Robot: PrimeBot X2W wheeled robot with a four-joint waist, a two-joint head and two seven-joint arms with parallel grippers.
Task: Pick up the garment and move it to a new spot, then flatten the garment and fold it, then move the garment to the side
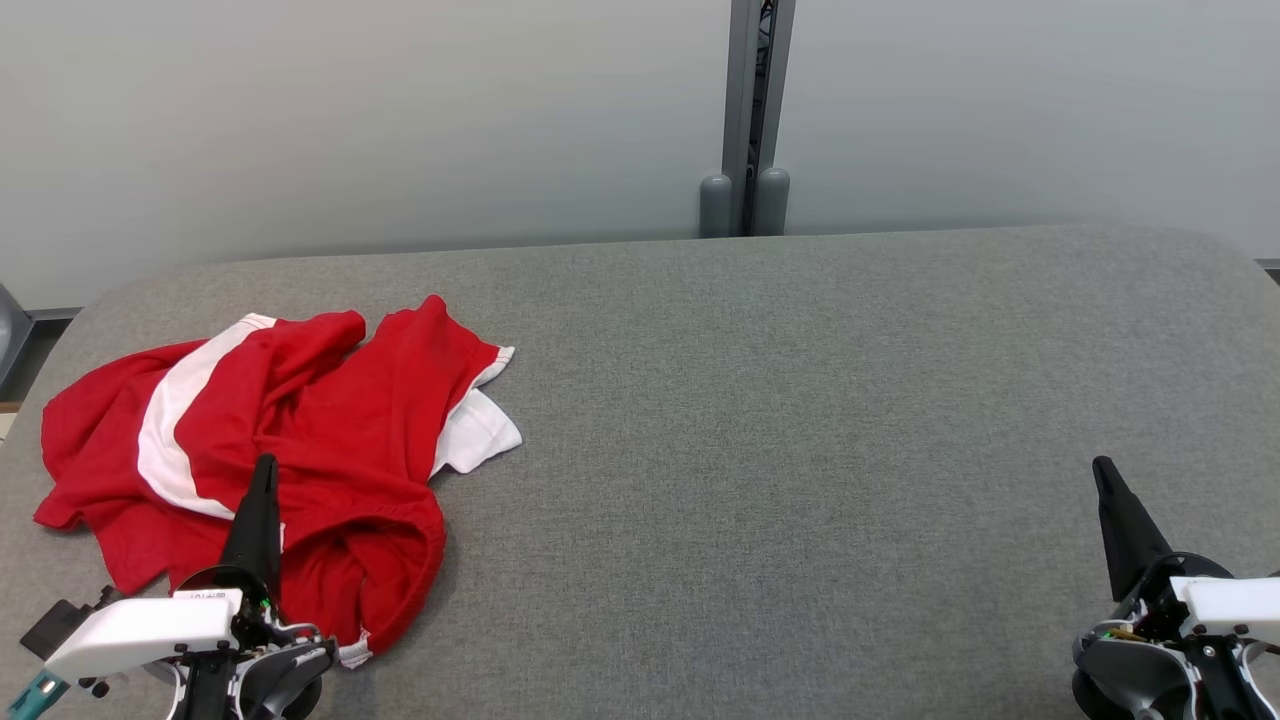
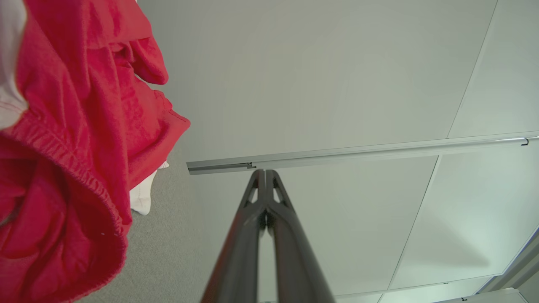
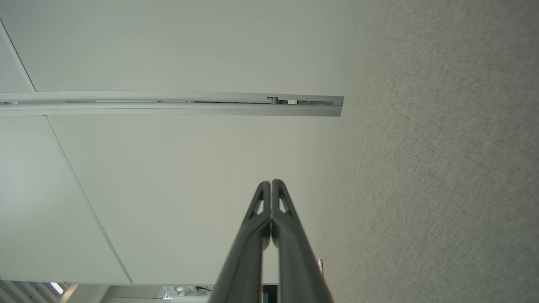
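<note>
the red-and-white garment (image 1: 300,420) lies crumpled on the left part of the grey fabric-covered table (image 1: 800,450), with a broad white stripe across its left half and a white panel protruding at its right edge. in the left wrist view the garment (image 2: 63,126) shows a gathered elastic hem and bunched folds.

the left gripper (image 1: 265,468) is at the near left. its two dark fingers are pressed together and point toward the far side. in the head view the fingers overlap the near part of the garment; contact between the two cannot be determined. in the left wrist view the left gripper (image 2: 266,173) is closed with no fabric between the fingers, and the garment sits just beside them.

the middle of the table is bare grey fabric. a grey metal post (image 1: 748,100) stands at the far edge between two pale wall panels (image 1: 400,120).

the right gripper (image 1: 1103,470) is at the near right, well apart from the garment, above the bare table. in the right wrist view the right gripper (image 3: 270,184) has its fingers closed against each other and grips nothing.
</note>
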